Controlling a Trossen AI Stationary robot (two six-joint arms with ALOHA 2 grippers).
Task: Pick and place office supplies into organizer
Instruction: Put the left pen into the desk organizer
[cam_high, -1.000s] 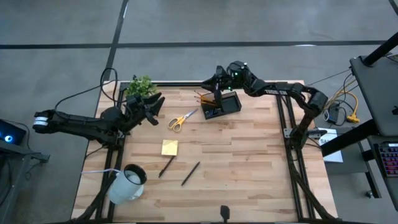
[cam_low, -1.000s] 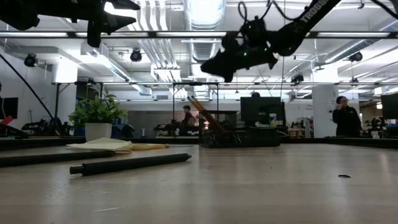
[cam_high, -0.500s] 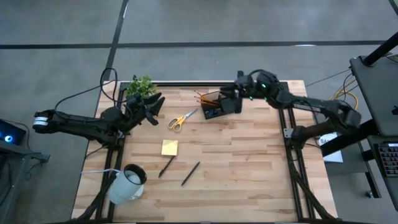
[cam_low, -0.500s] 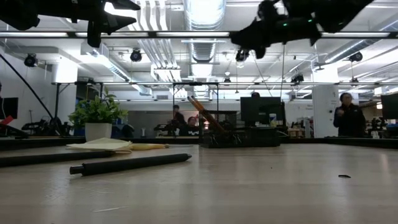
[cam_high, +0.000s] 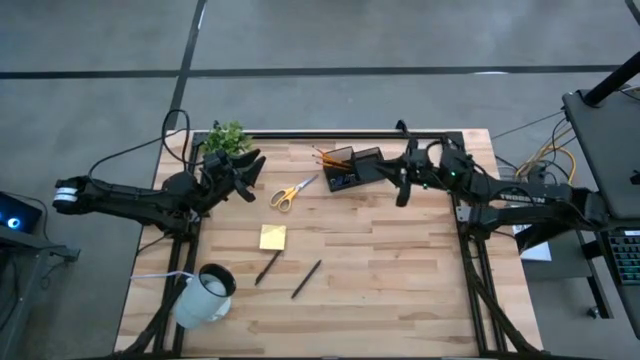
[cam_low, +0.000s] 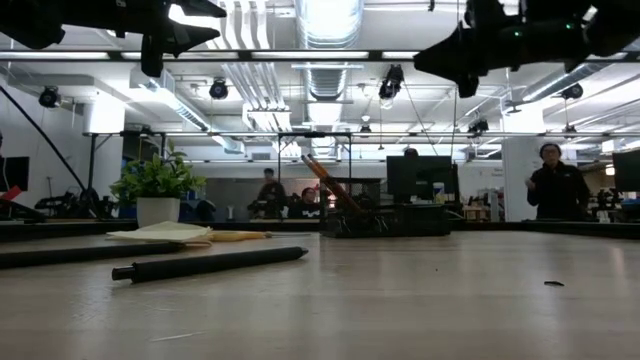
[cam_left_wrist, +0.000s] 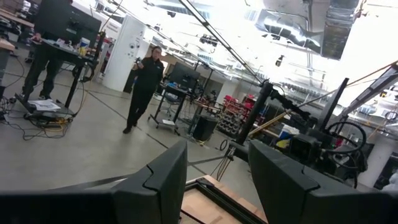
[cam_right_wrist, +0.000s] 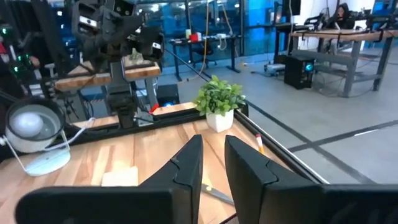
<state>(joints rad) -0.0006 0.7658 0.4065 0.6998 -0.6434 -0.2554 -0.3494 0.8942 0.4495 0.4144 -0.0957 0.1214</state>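
A: Surface: butcher-block table, black frame, concrete floor around. Background in the low view: a lab hall with a person standing at the far right.

B: Organizer?

A: The organizer is small, black, rectangular and open-topped, at the far edge near the middle. Orange pencils lean out of its left end.

B: Loose supplies?

A: Yellow-handled scissors lie just left of the organizer. A square yellow pad lies nearer the middle. Two dark pens lie slanted below the pad. A lamp stands at the near left, and a plant stands at the far left corner.

B: Grippers?

A: The right gripper hovers just right of the organizer, fingers a narrow gap apart, nothing between them. The left gripper waits beside the plant, fingers partly open, empty.
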